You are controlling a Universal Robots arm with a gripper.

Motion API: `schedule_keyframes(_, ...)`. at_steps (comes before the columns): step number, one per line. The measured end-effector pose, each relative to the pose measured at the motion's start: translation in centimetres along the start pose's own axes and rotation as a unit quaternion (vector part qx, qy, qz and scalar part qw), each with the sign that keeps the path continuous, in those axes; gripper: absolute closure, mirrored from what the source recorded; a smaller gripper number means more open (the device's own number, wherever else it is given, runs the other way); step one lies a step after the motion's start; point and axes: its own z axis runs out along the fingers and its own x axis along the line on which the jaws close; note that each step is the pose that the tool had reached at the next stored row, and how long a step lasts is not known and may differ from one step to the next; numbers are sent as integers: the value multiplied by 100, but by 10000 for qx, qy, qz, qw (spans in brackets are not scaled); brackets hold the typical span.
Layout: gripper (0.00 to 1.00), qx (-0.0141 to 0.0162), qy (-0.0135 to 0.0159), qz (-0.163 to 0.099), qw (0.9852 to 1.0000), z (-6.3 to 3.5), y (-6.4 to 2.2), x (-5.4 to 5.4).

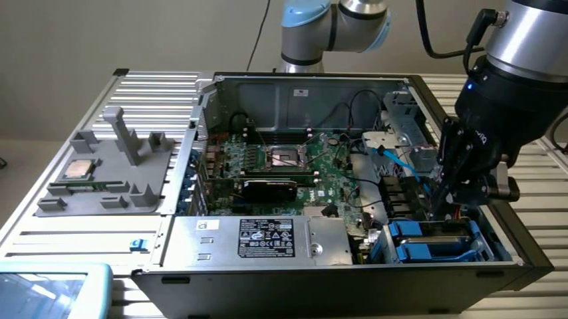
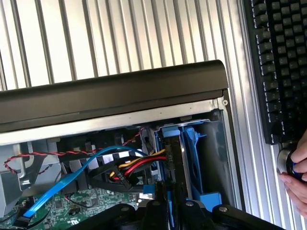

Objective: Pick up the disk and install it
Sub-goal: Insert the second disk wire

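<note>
My gripper (image 1: pixel 443 201) reaches down into the drive cage at the front corner of the open computer case (image 1: pixel 293 86), on the exterior view's right. In the wrist view the gripper (image 2: pixel 170 211) is shut on the disk (image 2: pixel 175 163). The disk stands edge-on as a dark thin slab with its blue bracket (image 2: pixel 193 143) beside it, down inside the bay against the case's black wall (image 2: pixel 115 93). Two blue-bracketed units (image 1: pixel 427 239) sit in the cage just below the fingers in the exterior view. I cannot tell there which one is held.
Blue, red and yellow cables (image 2: pixel 124 165) crowd the bay beside the disk. The power supply (image 1: pixel 257 239) and motherboard (image 1: pixel 284 163) fill the case. A grey fixture (image 1: pixel 106 173) with a processor chip (image 1: pixel 80 169) sits outside. A hand (image 2: pixel 297 167) rests near a keyboard (image 2: pixel 280 62).
</note>
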Motion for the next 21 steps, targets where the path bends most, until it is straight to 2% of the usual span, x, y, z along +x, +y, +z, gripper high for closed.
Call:
schedule_keyframes(9, 84, -16, 0, -174, 9998, 50, 11, -21)
schedule_keyframes(16, 84, -46, 1, -514, 9987, 95, 12, -19)
schedule_keyframes(21, 84, -50, 0, -609, 9981, 110, 13, -22)
